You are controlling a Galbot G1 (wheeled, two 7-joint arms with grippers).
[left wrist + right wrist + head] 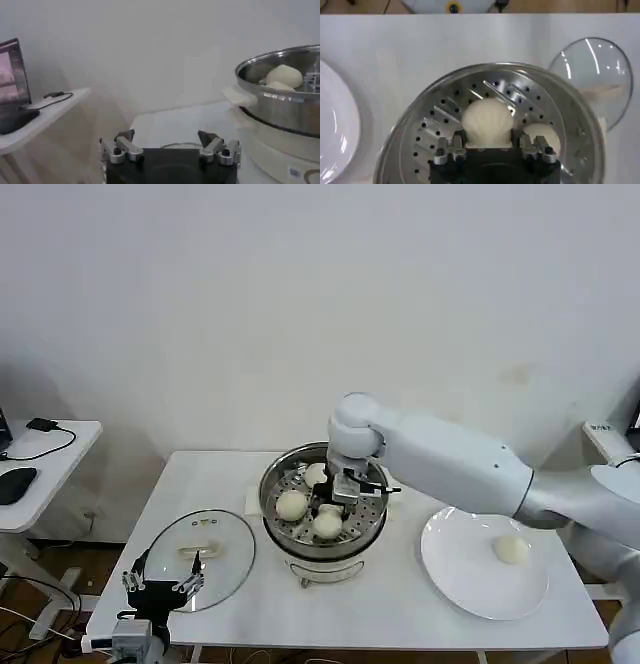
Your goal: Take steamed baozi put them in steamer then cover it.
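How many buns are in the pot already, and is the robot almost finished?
Three small cream-white buns sit in the shiny round steel steamer. The right gripper hangs over them, jaws around one bun. One last bun waits on the flat white plate. The clear glass lid lies on the table by the open left gripper.

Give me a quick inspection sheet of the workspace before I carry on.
Surface: white table.
Job's things: steamer at the centre holds three buns; a fourth bun lies on the white plate.
Clutter: glass lid lies flat on the table beside the steamer.
Grippers: right gripper inside the steamer, jaws around a bun; left gripper open, at the table's front corner by the lid.
Cables: black cable on the side desk.
Surroundings: plain white wall.
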